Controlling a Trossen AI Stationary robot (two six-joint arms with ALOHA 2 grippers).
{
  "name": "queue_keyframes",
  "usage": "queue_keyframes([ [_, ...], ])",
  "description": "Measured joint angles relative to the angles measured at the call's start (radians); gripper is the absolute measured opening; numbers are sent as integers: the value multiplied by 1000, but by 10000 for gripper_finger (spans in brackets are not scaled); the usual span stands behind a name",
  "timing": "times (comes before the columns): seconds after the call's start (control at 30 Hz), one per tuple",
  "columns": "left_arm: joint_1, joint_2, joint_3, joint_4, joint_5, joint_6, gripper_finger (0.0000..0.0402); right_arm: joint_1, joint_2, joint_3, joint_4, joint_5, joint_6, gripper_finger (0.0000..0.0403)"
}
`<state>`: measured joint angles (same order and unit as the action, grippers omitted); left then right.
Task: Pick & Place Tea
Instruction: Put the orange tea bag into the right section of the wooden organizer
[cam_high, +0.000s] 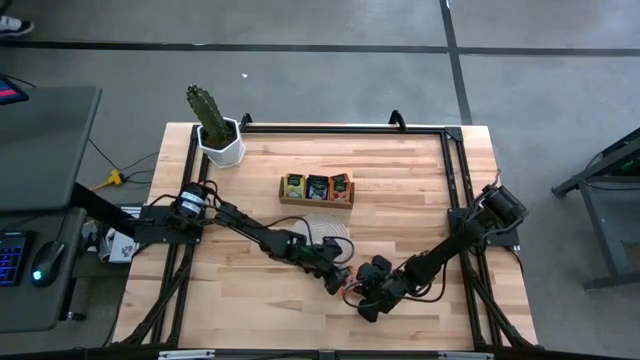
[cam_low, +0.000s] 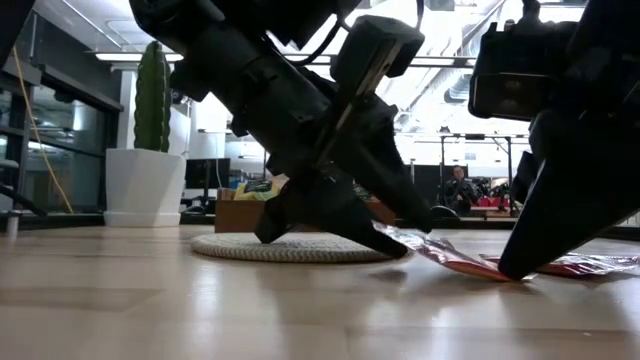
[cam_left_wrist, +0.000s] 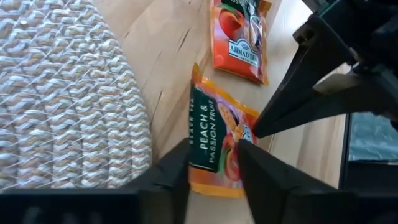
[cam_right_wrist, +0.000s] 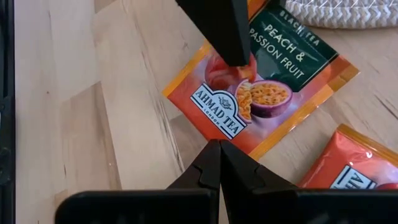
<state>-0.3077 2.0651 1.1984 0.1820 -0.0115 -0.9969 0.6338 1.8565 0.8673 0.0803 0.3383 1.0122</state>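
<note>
Left tool (cam_left_wrist: 214, 165) was closing on the peach-passion-fruit tea sachet (cam_left_wrist: 214, 137) beside the woven mat (cam_left_wrist: 62, 93). Right tool (cam_right_wrist: 219, 163) was pressed together, tips on the same sachet.

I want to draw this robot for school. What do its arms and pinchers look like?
Draw two thin black arms made of jointed pieces, with black cables looping along them. The left arm has a small red spot near its base. Each arm ends in a boxy wrist and two flat, dark, wedge-shaped fingers that narrow to a point, on the left gripper and the right gripper alike.
</note>
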Motion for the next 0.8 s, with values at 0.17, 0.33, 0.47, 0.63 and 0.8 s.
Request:
queue_keyframes([
  [0.17,6,0,0,-5,4,55,28,0,-1,0,0,-1,-1,0],
  [0.33,7,0,0,-3,7,75,9,0,-1,0,0,-1,-1,0],
  [0.47,7,0,0,-3,4,97,3,0,-1,0,15,-13,0,0],
  [0.63,19,-5,-1,-4,7,160,1,11,-19,1,56,-23,-8,0],
  [0.8,29,-37,1,-8,13,232,1,18,-98,1,29,-11,-55,0],
])
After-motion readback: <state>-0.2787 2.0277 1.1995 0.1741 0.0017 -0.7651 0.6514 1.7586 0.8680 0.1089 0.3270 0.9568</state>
